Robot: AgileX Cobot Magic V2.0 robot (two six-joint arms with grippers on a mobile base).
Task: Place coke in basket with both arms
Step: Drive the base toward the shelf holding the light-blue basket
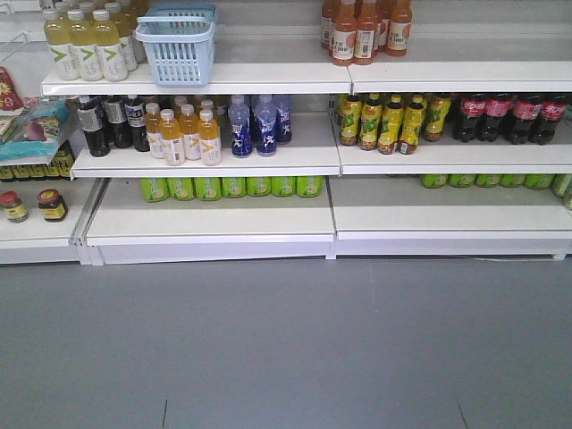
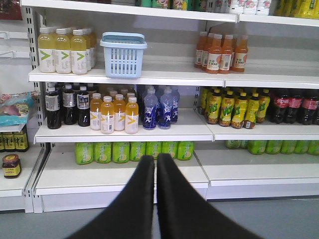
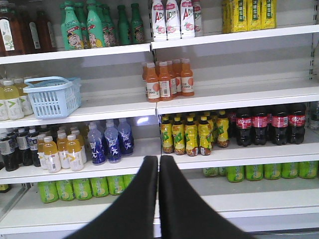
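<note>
Visibly four coke bottles (image 3: 279, 124), one basket (image 3: 52, 98), left gripper (image 2: 155, 159), right gripper (image 3: 158, 160)

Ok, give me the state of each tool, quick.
Left tool: closed, holding nothing.
Right tool: closed, holding nothing.

- White shelving unit (image 1: 268, 80), second tier from top: light blue slatted plastic basket (image 1: 179, 45) sits beside pale yellow drink bottles (image 1: 85, 45), orange juice bottles (image 1: 362, 31) further right.
- Third tier: red-labelled dark cola bottles (image 1: 505, 116) far right, blue bottles (image 1: 259, 125) centre.
- Lowest tier: green containers (image 1: 232, 186) in a row.
</note>
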